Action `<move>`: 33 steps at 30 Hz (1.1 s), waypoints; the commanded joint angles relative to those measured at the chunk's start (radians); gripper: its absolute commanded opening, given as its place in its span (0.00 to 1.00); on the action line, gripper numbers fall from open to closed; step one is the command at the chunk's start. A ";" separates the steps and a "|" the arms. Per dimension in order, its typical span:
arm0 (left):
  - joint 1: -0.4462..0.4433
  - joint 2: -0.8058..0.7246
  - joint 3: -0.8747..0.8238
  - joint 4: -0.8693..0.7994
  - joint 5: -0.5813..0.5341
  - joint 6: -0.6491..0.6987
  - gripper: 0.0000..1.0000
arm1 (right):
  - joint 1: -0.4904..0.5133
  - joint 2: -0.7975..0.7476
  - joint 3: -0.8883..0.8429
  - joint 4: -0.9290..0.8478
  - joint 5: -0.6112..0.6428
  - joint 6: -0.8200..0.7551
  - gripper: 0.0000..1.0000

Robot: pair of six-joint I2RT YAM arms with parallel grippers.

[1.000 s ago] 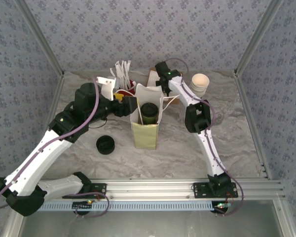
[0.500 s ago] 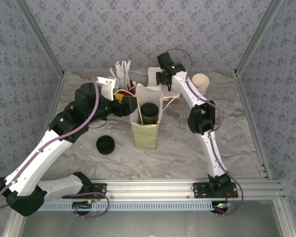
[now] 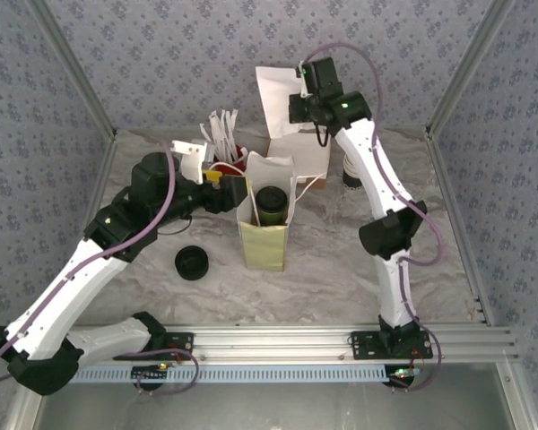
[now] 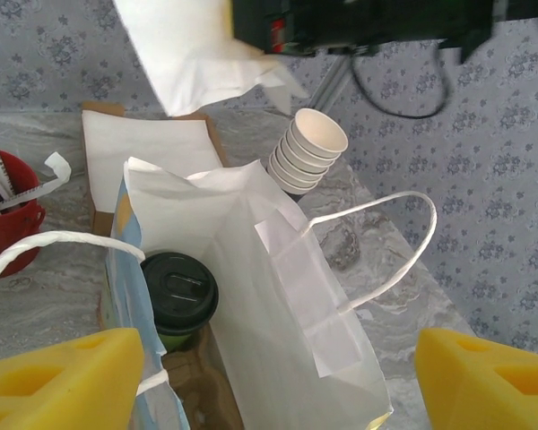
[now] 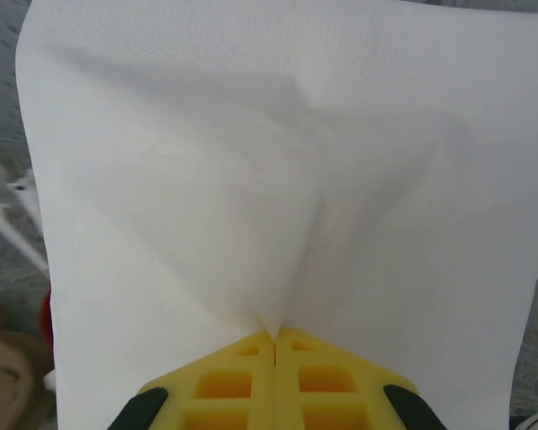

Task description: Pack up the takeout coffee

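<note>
Floral blue-grey wallpaper closes in a marbled grey desk (image 3: 323,269), and at its middle a white paper bag (image 3: 264,246) stands upright with its mouth open. We see the takeout coffee (image 4: 179,288) inside that bag, upright, its black lid facing up, close against the bag's left wall.

Our left end effector (image 4: 271,358) has its jaws spread wide to either side of the bag's near end; we cannot tell whether they touch the paper. Our right end effector (image 5: 275,339) is pinched tight on a white paper napkin (image 5: 269,179), held high over the napkin pile (image 3: 300,152) at the back. A stack of unlidded cups (image 4: 307,152) sits behind the bag, and a lone black lid (image 3: 192,262) lies to its left.

We judge the cup light and easily crushed: thin paper walls give under a squeeze, and the plastic lid is slick and could pop off. Should it need shifting, we would grip gently just under the lid, where the rolled rim stiffens the wall.
</note>
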 commanded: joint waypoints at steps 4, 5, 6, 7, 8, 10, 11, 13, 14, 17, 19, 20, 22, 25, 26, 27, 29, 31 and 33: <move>-0.007 -0.045 0.000 -0.038 -0.075 0.020 0.81 | 0.057 -0.215 0.002 -0.096 -0.158 -0.050 0.00; -0.007 -0.047 0.001 -0.047 -0.088 0.021 0.81 | 0.067 -0.246 -0.023 -0.096 -0.193 -0.052 0.00; -0.004 -0.048 0.002 -0.058 -0.100 0.025 0.81 | 0.081 -0.283 -0.061 -0.093 -0.230 -0.054 0.00; -0.003 -0.048 0.004 -0.067 -0.111 0.029 0.81 | 0.098 -0.317 -0.099 -0.086 -0.265 -0.056 0.00; 0.002 -0.050 0.004 -0.075 -0.117 0.029 0.81 | 0.111 -0.348 -0.140 -0.082 -0.292 -0.060 0.00; 0.018 -0.055 -0.001 -0.088 -0.121 0.029 0.82 | 0.139 -0.417 -0.224 -0.074 -0.343 -0.053 0.00; 0.027 -0.060 -0.004 -0.090 -0.120 0.029 0.82 | 0.141 -0.445 -0.262 -0.063 -0.397 -0.040 0.00; 0.048 -0.072 -0.015 -0.092 -0.111 0.028 0.82 | 0.136 -0.518 -0.377 0.014 -0.540 0.018 0.00; 0.057 -0.076 -0.019 -0.092 -0.104 0.027 0.82 | 0.135 -0.553 -0.440 0.062 -0.604 0.043 0.00; 0.080 -0.089 -0.030 -0.094 -0.082 0.026 0.82 | 0.134 -0.633 -0.584 0.192 -0.745 0.135 0.00; 0.090 -0.098 -0.036 -0.095 -0.077 0.027 0.82 | 0.133 -0.671 -0.677 0.305 -0.808 0.250 0.00; 0.093 -0.103 -0.040 -0.096 -0.075 0.026 0.82 | 0.135 -0.685 -0.716 0.337 -0.829 0.290 0.00; 0.099 -0.114 -0.046 -0.093 -0.074 0.025 0.82 | 0.143 -0.716 -0.808 0.466 -0.832 0.411 0.00; 0.106 -0.126 -0.056 -0.080 -0.066 0.020 0.82 | 0.143 -0.727 -0.911 0.613 -0.870 0.577 0.00; 0.107 -0.129 -0.059 -0.072 -0.056 0.022 0.82 | 0.144 -0.725 -0.924 0.637 -0.884 0.602 0.00; 0.109 -0.129 -0.059 -0.064 -0.043 0.025 0.83 | 0.144 -0.724 -0.930 0.650 -0.897 0.615 0.00; 0.122 -0.129 -0.042 -0.068 -0.011 0.035 0.91 | 0.144 -0.730 -0.928 0.638 -0.897 0.596 0.00; 0.139 -0.132 -0.008 -0.083 0.012 0.040 0.93 | 0.141 -0.747 -0.933 0.610 -0.869 0.559 0.00; 0.149 -0.140 0.011 -0.062 0.058 0.039 0.95 | 0.134 -0.752 -0.931 0.580 -0.848 0.527 0.00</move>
